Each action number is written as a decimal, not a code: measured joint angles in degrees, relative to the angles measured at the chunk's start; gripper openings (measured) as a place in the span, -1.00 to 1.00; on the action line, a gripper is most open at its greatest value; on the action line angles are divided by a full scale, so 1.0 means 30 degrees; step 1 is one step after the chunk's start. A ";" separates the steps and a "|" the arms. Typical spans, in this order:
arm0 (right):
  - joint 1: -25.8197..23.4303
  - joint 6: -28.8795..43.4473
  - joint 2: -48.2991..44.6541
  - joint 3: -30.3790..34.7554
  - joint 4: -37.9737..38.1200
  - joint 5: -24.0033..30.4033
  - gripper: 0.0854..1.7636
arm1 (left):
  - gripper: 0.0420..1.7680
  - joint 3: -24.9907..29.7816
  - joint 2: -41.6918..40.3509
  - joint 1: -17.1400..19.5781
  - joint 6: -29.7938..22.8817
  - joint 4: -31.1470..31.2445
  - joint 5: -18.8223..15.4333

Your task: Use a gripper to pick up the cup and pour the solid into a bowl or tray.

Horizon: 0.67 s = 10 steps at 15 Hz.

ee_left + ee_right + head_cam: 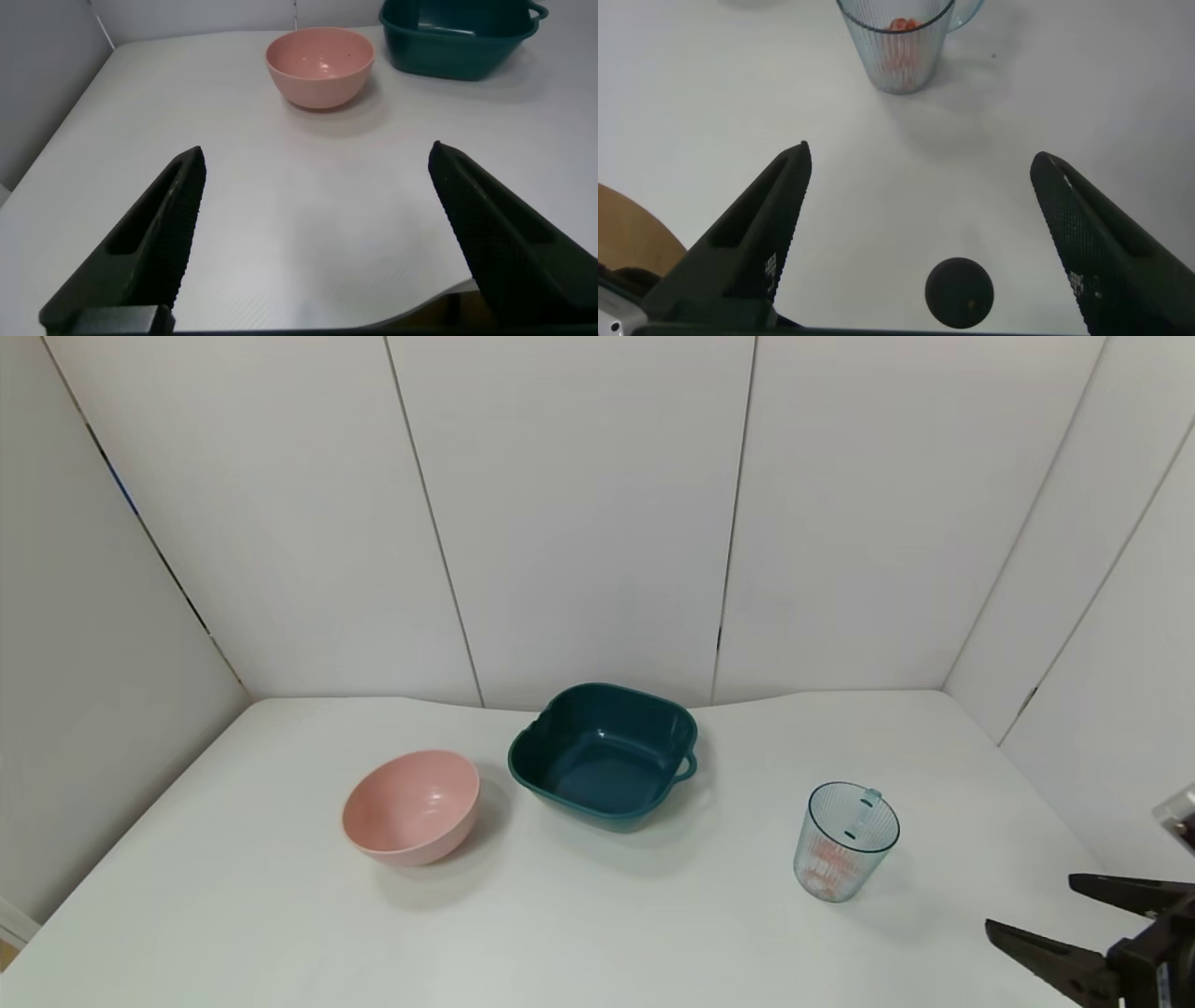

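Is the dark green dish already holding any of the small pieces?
No, the dish is bare inside; the pieces sit in the cup.

No legible text or markings.

The right gripper (1074, 919) shows as a matte black claw with two long, tapering fingers that narrow to pointed tips, mounted on a blocky black base; a sliver of silver-grey housing with a dark red spot sits just above it at the frame's edge. Up close, the right gripper (920, 229) has finely textured inner finger faces and small white markings low on each finger, and a round black hole in the table shows between them. The left gripper (313, 233) has matching black wedge-shaped fingers with ribbed inner faces and recessed outer panels.
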 joint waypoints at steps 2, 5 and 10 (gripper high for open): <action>0.0703 0.0130 0.1812 0.0138 -0.1117 0.0004 0.94 | 0.94 0.0000 0.0000 0.0000 0.0008 0.0000 0.0000; 0.1398 0.0329 0.4494 0.0792 -0.4279 0.0000 0.94 | 0.94 0.0000 0.0000 0.0000 0.0008 0.0008 0.0000; 0.1894 0.0748 0.8269 0.1865 -0.9326 0.0028 0.94 | 0.94 0.0000 0.0000 0.0000 0.0000 0.0008 0.0000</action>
